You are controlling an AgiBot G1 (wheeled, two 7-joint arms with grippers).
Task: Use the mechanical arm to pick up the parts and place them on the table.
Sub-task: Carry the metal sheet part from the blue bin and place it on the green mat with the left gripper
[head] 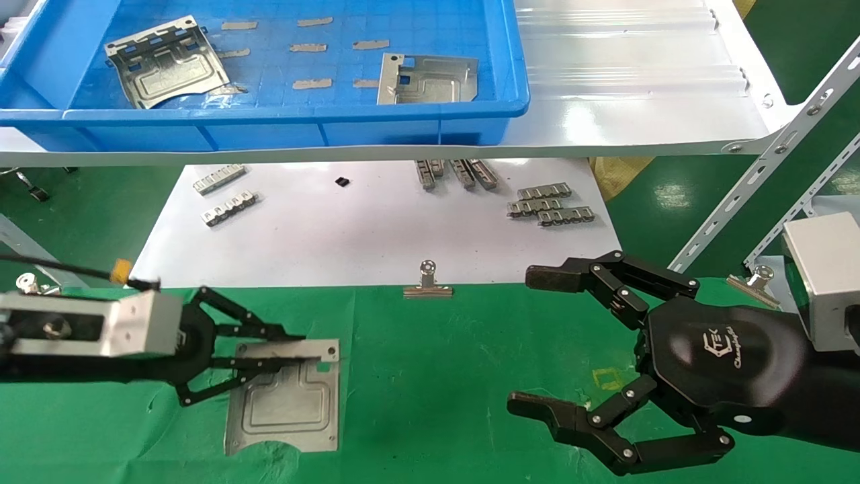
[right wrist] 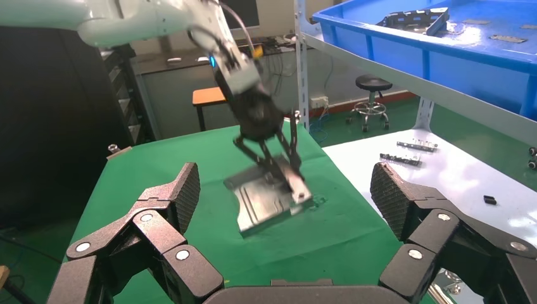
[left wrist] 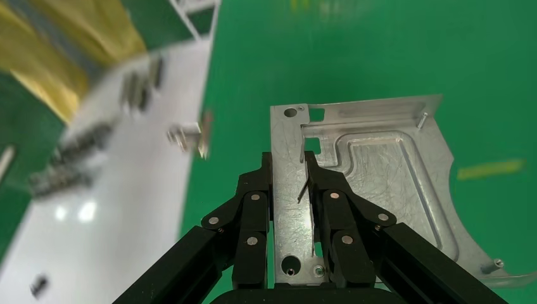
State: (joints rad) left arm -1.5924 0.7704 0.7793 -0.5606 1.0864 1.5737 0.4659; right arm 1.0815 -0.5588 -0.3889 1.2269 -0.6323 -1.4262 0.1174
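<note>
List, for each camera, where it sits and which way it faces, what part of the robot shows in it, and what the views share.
Head view: from the head, forward and down at the green table, white board and blue bin; left gripper and open right gripper show.
Left wrist view: along the left gripper, clamped on the plate's flat edge.
Right wrist view: across the table past the right gripper, toward the left arm.
Shared: all three show the same plate.

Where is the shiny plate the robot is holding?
The plate is on the left of the head view, over the green table, pinched at its flat edge by the left tool, below the white board.
</note>
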